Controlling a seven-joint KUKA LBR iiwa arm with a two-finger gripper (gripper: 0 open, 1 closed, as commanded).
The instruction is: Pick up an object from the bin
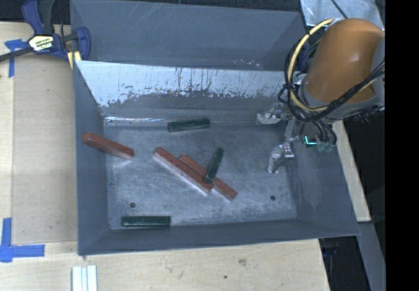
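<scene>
Domed orange cover point(344, 60), looped black and yellow cables point(296, 101).

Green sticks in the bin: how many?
3. One green stick at the back; one mid-bin, its lower end on the red sticks; one at the front left. The floor shows openly, so hidden ones seem unlikely.

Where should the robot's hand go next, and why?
Probably a small move to the picture's left, toward the little heap in the middle. The gripper hangs over bare floor at the bin's right side, and the nearest things are the red-brown stick and the short dark green stick lying across it.
</scene>
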